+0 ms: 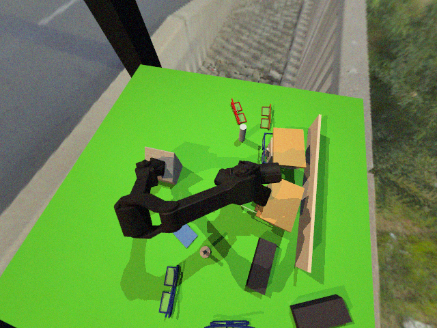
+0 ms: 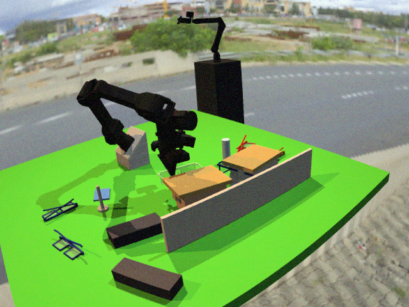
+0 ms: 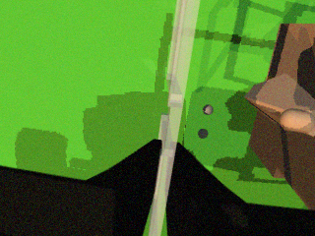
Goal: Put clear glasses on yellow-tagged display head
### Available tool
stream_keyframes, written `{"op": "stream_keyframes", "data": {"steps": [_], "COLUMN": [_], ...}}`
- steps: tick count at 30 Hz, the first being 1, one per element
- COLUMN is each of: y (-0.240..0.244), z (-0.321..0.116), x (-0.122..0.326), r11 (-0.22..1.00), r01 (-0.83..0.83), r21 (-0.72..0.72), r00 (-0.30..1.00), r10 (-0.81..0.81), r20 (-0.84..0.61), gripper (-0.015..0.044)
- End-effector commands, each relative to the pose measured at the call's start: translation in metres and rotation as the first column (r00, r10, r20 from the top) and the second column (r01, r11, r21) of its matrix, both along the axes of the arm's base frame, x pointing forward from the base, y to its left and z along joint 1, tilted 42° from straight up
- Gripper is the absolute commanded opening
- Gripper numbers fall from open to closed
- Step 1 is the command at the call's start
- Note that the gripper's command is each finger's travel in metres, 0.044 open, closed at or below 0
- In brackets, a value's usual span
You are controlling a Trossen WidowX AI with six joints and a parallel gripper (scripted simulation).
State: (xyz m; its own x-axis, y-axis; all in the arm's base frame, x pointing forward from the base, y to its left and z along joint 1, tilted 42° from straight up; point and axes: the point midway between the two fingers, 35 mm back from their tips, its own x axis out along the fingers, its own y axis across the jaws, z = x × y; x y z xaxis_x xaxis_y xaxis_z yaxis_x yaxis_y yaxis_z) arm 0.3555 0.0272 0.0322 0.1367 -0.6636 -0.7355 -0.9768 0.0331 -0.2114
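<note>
In the top view, positions are referenced to the nearer display head, a brown form with a tilted orange top board [image 1: 282,204] [image 2: 198,181] [image 3: 268,143]. Far left of this head is a grey wedge-shaped block [image 1: 172,167] [image 2: 140,151]. Lower left, dark-blue rectangular-framed glasses [image 1: 174,288] [image 2: 60,213] lie on the green table [image 1: 106,141] [image 2: 264,238] [image 3: 74,59]; a slim upright post on a round base [image 1: 205,251] [image 2: 98,198] stands between them and the head. Upper left is an upright grey cylinder with a white top [image 1: 242,132] [image 2: 225,148].

The black parallel-jaw gripper [image 1: 260,200] [image 2: 172,173] [image 3: 164,149] is just left of the head, fingers closed on the clear-framed glasses [image 1: 248,208] [image 2: 188,164] [image 3: 175,98]. The clear glasses are raised in front of the head; seating on the nose cannot be determined. Above the head is the second orange-topped display head [image 1: 289,147] [image 2: 252,158], with blue-framed glasses [image 1: 263,141] [image 2: 227,167] at its front. To the right stands a long upright panel [image 1: 310,212] [image 2: 238,201].
</note>
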Motion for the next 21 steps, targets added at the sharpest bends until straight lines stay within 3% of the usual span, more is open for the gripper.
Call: {"op": "stream_keyframes", "data": {"steps": [1, 21], "y": [0.0, -0.003], "z": [0.001, 0.005], "x": [0.008, 0.036], "r11": [1.0, 1.0], "r01": [-0.005, -0.005], "r21": [-0.006, -0.006], "r00": [1.0, 1.0], "r10": [0.005, 0.005], "r20": [-0.001, 0.0], "gripper": [0.0, 0.0]}}
